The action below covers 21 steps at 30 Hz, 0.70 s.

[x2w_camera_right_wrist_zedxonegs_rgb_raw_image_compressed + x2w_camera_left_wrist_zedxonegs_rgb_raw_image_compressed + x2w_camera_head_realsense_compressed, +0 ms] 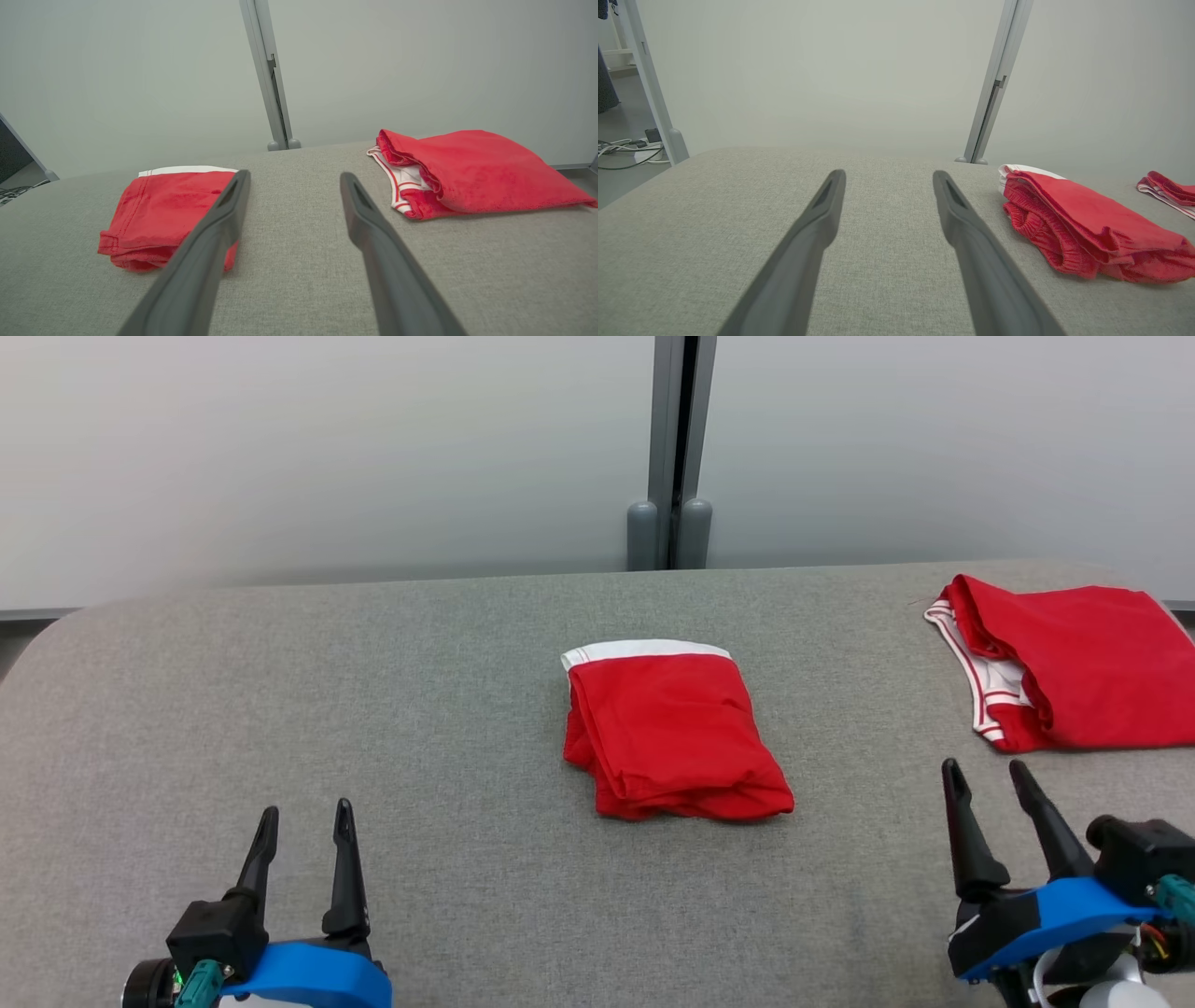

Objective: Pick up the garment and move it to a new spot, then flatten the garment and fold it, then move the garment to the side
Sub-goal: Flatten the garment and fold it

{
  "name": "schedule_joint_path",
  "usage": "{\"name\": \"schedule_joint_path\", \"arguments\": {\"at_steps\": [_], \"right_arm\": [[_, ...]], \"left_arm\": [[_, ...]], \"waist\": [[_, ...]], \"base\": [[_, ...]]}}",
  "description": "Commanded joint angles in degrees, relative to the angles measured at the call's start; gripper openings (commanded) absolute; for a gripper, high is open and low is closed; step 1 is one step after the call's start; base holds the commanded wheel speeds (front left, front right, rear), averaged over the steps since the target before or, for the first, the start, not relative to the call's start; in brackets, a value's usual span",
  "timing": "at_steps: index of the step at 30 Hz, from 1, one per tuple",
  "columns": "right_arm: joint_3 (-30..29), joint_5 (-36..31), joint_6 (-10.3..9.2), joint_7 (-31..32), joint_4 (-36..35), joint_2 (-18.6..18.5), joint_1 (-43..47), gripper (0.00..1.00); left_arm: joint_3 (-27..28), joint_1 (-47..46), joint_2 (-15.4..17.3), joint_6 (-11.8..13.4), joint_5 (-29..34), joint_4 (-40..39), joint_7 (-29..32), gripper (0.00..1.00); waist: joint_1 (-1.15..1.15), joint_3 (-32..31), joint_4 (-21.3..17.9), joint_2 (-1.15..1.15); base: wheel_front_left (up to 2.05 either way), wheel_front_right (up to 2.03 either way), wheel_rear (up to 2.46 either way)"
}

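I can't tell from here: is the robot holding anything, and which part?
Nothing is held. The left gripper and right gripper are open, clear of the middle red garment.

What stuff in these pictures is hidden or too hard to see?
1. Red garment with white striped trim: head view, the right edge cuts it off, so its full shape is unknown.
2. Folded red garment with white waistband: right wrist view, a dark finger of the right gripper covers its near corner.
3. Cables on the floor: left wrist view, too small and cut by the left edge.
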Motion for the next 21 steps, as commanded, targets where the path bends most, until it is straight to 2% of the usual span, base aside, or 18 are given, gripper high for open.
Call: {"name": "schedule_joint_path", "arguments": {"at_steps": [1, 11, 21], "right_arm": [[0.45, -0.2, 0.03, -0.6, 0.06, 0.17, 1.26, 1.0], [2.31, -2.82, 0.03, -1.67, 1.95, 0.19, 2.51, 1.0], [1.38, -2.41, 0.03, -1.03, 1.61, 0.25, 2.09, 1.0]], "left_arm": [[0.18, 0.84, 0.39, 0.04, -0.2, 0.62, -0.26, 1.0], [0.21, 1.86, 0.68, -0.18, -0.13, 2.4, -0.26, 1.0], [0.13, 1.81, 0.62, -0.2, 0.06, 2.15, -0.26, 1.0]], "waist": [[0.01, -0.57, -0.48, 0.0], [0.01, -1.58, -0.58, 0.0], [0.01, -1.38, 0.44, 0.0]], "base": [[0.0, 0.0, 0.0], [0.0, 0.0, 0.0], [0.0, 0.0, 0.0]]}}
